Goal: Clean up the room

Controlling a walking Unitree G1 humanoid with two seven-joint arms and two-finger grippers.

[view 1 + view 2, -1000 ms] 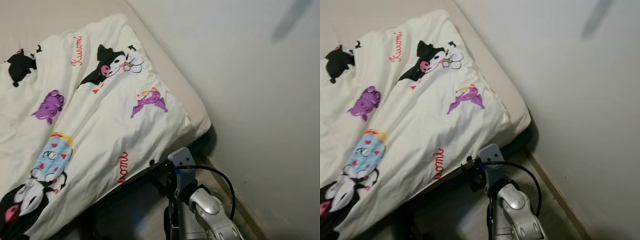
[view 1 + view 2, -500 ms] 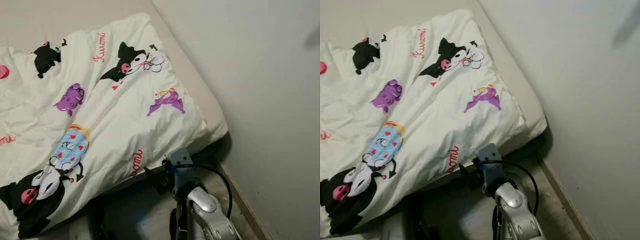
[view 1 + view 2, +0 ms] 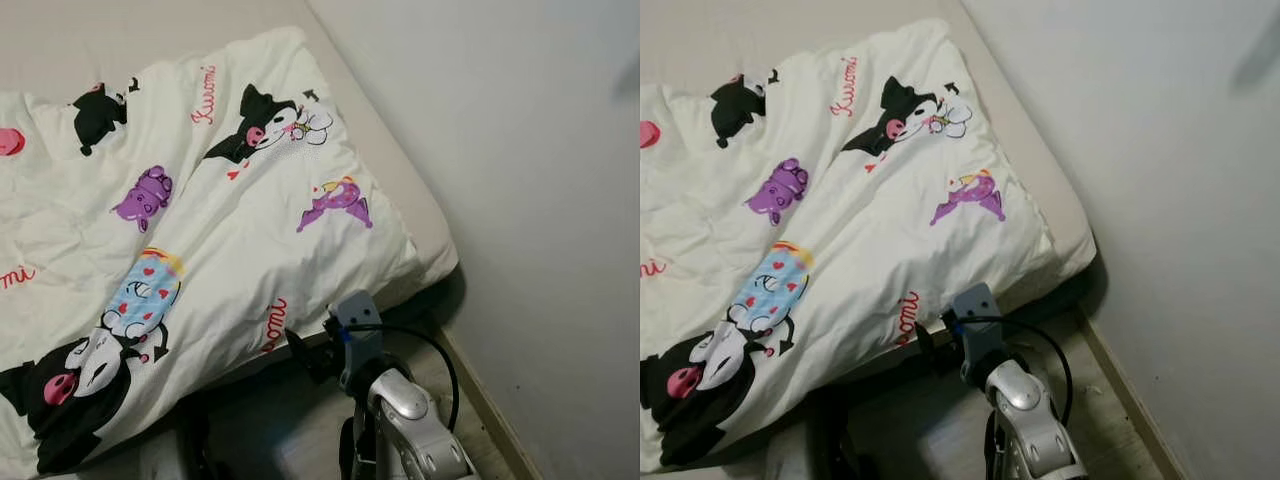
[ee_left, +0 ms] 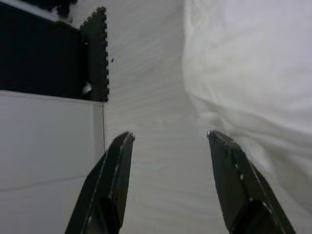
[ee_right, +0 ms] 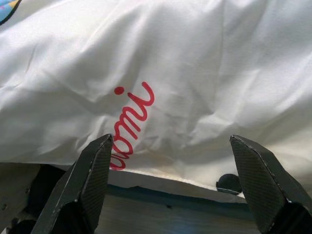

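Right gripper (image 5: pixel 173 180): fingers spread wide, nothing between them, aimed at the duvet's hanging edge by the red lettering, not touching it
Left gripper (image 4: pixel 168 180): fingers apart too, empty, over pale floor with white fabric just beside it
Duvet (image 3: pixel 200 230): white with cartoon character prints, spread over the bed, its near edge drooping over the bed's side
Mattress (image 3: pixel 400 190): beige, bare strip along the wall side
Wall (image 3: pixel 520 150): plain white, right next to the bed
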